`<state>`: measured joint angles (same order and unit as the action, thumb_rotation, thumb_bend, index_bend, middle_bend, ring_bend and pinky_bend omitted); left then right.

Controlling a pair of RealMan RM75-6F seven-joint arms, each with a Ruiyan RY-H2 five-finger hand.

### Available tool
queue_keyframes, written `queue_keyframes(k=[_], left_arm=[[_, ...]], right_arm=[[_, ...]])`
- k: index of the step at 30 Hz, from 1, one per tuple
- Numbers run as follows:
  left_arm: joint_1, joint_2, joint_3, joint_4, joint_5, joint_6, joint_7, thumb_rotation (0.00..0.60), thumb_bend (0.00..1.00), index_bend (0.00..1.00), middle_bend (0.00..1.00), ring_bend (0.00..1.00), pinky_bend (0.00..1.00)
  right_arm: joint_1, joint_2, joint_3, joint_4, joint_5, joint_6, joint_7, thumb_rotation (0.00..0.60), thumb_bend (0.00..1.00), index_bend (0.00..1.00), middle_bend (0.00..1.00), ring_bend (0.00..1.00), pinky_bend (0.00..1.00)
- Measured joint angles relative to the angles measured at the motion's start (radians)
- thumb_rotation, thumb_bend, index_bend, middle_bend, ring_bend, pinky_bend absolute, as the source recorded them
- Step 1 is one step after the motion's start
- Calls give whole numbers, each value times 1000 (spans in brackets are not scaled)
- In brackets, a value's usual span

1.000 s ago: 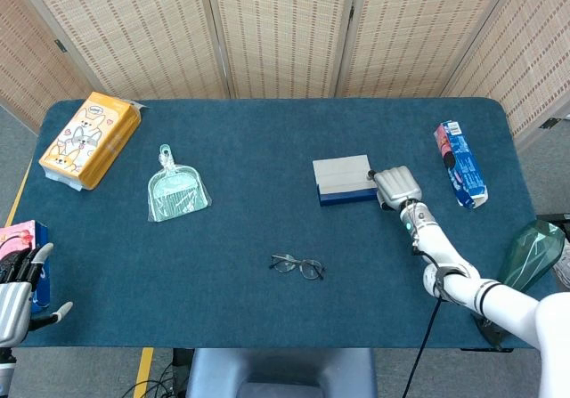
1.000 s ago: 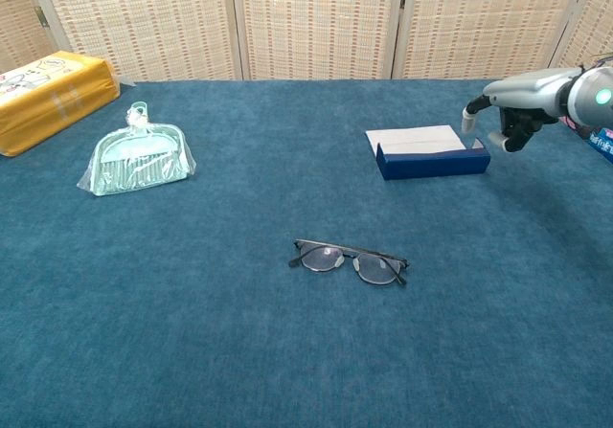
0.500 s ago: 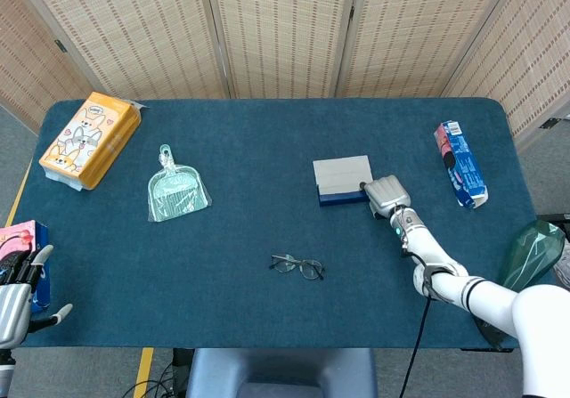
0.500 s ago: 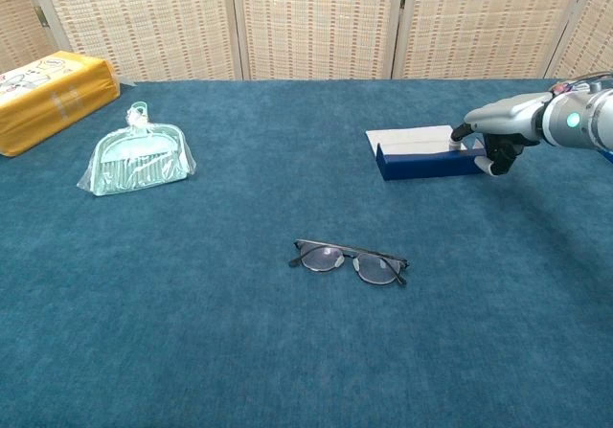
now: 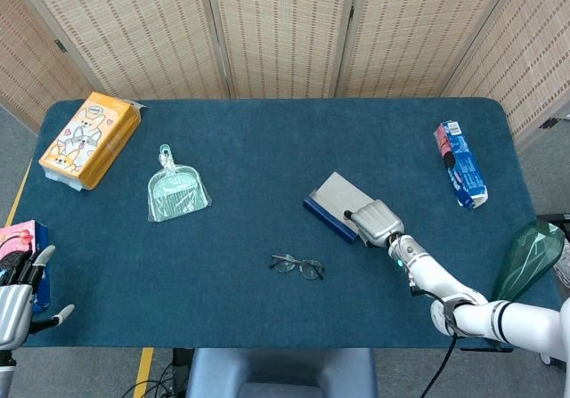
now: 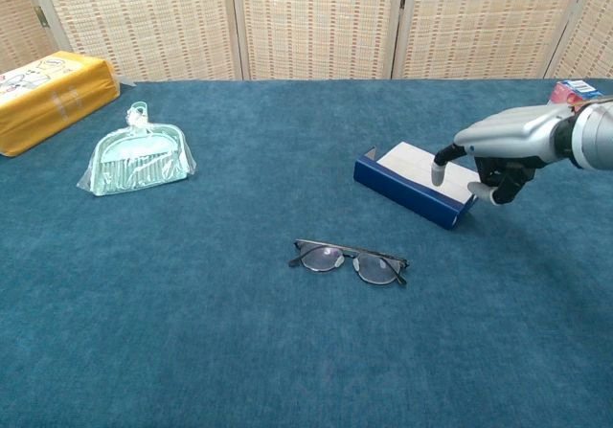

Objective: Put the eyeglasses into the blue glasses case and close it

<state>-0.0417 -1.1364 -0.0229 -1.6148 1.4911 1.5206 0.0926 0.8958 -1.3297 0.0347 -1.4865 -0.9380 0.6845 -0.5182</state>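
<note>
The eyeglasses (image 5: 297,265) (image 6: 350,258) lie folded, temples tucked in, on the blue cloth near the front middle of the table. The blue glasses case (image 5: 331,202) (image 6: 407,181), with its pale top, sits turned at an angle just behind and right of them. My right hand (image 5: 376,223) (image 6: 498,146) is at the case's right end, fingers over the top and thumb against the side. My left hand (image 5: 16,300) hangs off the table's front left corner, fingers spread and empty; the chest view does not show it.
An orange tissue pack (image 5: 89,140) (image 6: 53,88) lies at the back left, and a wrapped green dustpan (image 5: 176,191) (image 6: 141,158) beside it. A blue snack box (image 5: 460,163) (image 6: 575,89) lies at the right edge. A green translucent object (image 5: 530,255) stands off the right side.
My right hand pushed the case's right end toward the front, turning it diagonal. The eyeglasses and left hand stayed put.
</note>
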Motion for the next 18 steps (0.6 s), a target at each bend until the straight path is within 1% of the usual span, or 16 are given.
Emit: queue_keyframes(k=[4, 6, 13, 16, 18], left_arm=[[3, 1, 1, -1, 1, 2, 0, 600, 164, 85, 149, 105, 282], [3, 0, 2, -2, 2, 2, 2, 600, 164, 85, 150, 105, 282], [6, 1, 3, 1, 4, 5, 5, 600, 164, 85, 149, 105, 282], [12, 1, 3, 7, -4, 7, 2, 600, 164, 85, 149, 105, 283], [17, 0, 5, 17, -14, 5, -1, 600, 164, 85, 149, 105, 283]], right_arm=[[10, -14, 21, -2, -28, 70, -18, 600, 642, 220, 1000, 1000, 840], [22, -27, 34, -10, -42, 76, -15, 600, 642, 220, 1000, 1000, 840], [85, -102, 49, 9, -45, 16, -28, 600, 642, 220, 1000, 1000, 839], [110, -139, 48, 48, -19, -11, -44, 600, 642, 219, 1000, 1000, 839], [133, -173, 44, 99, 18, -30, -67, 600, 642, 220, 1000, 1000, 839]])
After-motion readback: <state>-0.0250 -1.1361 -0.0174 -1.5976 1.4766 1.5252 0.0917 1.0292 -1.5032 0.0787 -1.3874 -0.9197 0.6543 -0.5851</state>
